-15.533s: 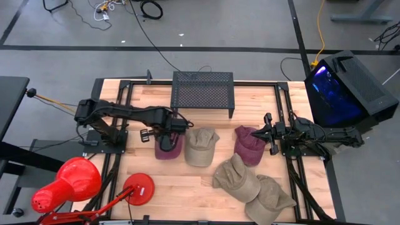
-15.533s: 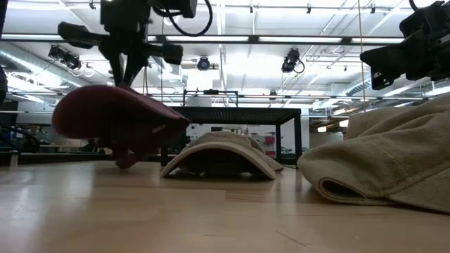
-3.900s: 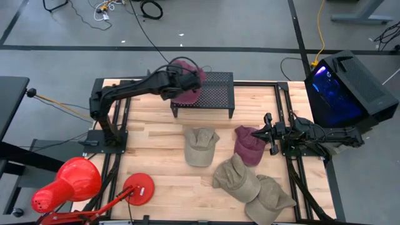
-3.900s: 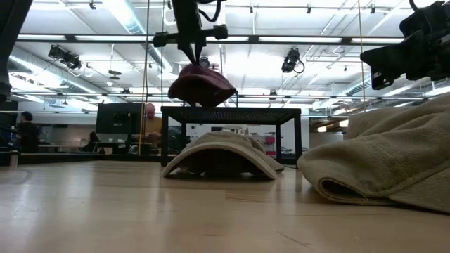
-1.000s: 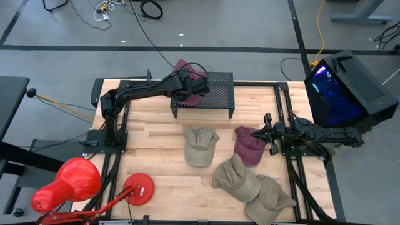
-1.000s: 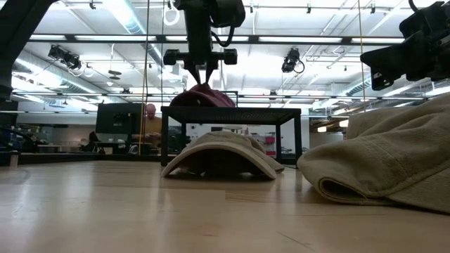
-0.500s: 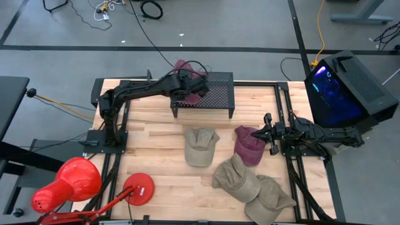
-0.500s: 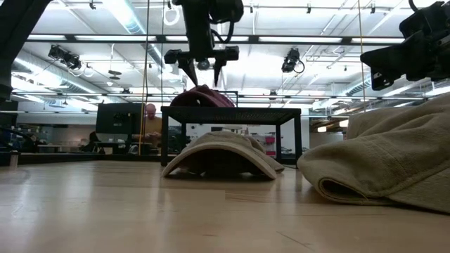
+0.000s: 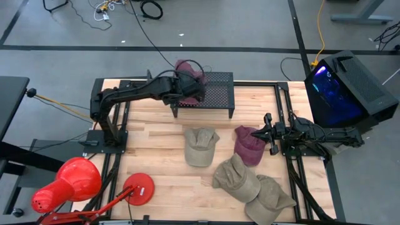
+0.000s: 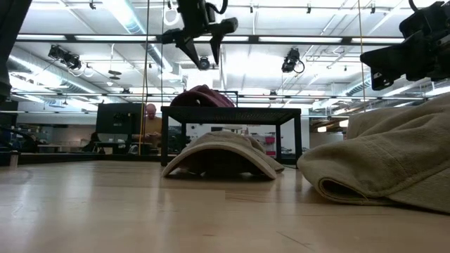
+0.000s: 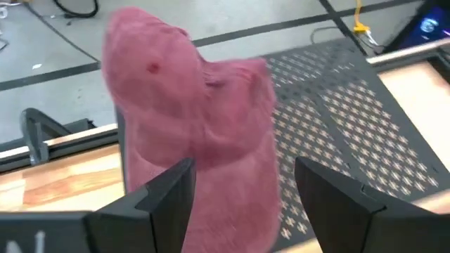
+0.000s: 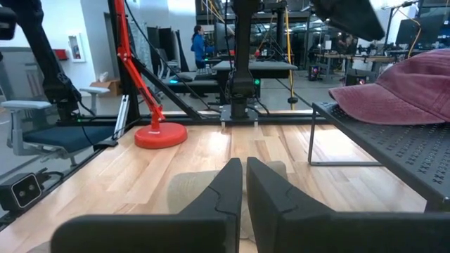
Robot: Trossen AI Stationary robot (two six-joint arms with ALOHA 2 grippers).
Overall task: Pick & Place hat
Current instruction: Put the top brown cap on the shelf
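Here we are looking at the left gripper (image 10: 197,43) hanging above the maroon hat (image 9: 185,70), its fingers spread apart and gripping nothing; in the low view the fingertips are sitting clear of the crown, so the hat is bearing its own weight on the black mesh stand (image 9: 212,87). In the high view the hat is lying at the stand's left end, toward the upper middle of the frame, with part of it overhanging the rear edge; we are judging that the perforated top is carrying enough of it to keep it from sliding off. The left wrist view is showing the same hat (image 11: 190,119) between the two parted fingers, draped on the mesh. The right gripper (image 12: 244,184) is waiting at the right side of the table with its fingers pressed together, empty. Four more hats are lying on the wooden table (image 9: 156,119): a tan hat (image 9: 200,147), a second maroon hat (image 9: 249,145), and two tan hats (image 9: 253,186) at lower right, presumably awaiting placement.
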